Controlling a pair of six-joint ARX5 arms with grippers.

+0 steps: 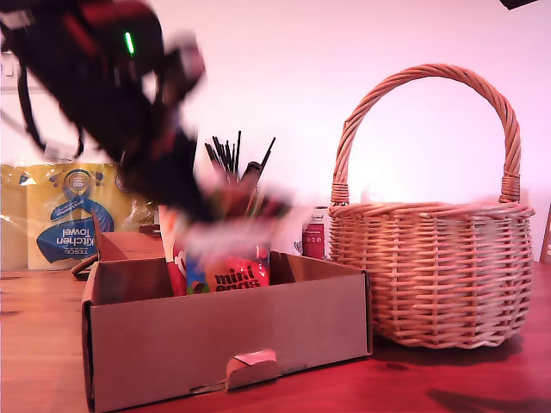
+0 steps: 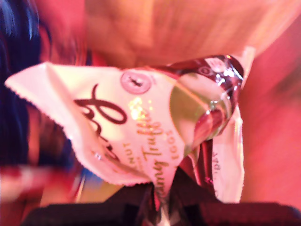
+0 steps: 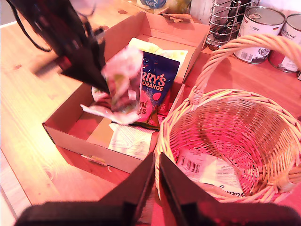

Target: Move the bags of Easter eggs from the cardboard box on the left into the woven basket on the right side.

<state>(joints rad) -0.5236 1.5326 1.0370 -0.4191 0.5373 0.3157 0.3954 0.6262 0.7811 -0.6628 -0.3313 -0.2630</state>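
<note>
My first gripper (image 2: 162,207) is shut on a white Galaxy pouch (image 2: 136,127). In the exterior view that arm is motion-blurred at the left, and the gripper (image 1: 219,211) holds the pouch (image 1: 225,237) just above the cardboard box (image 1: 224,331). From the second wrist view the held pouch (image 3: 120,82) hangs over the box (image 3: 70,132), in front of a dark blue Terry's Orange pouch (image 3: 157,84); a white pouch (image 3: 129,139) lies on the box floor. The woven basket (image 1: 430,267) holds a white pouch (image 3: 207,169). My second gripper (image 3: 156,174) is shut and empty above the basket's near rim (image 3: 162,136).
A yellow kitchen towel pack (image 1: 69,215) stands behind the box at the exterior view's left. A wire holder of black utensils (image 1: 232,159) and a small red can (image 1: 314,237) stand behind. Tins (image 3: 258,33) sit beyond the basket.
</note>
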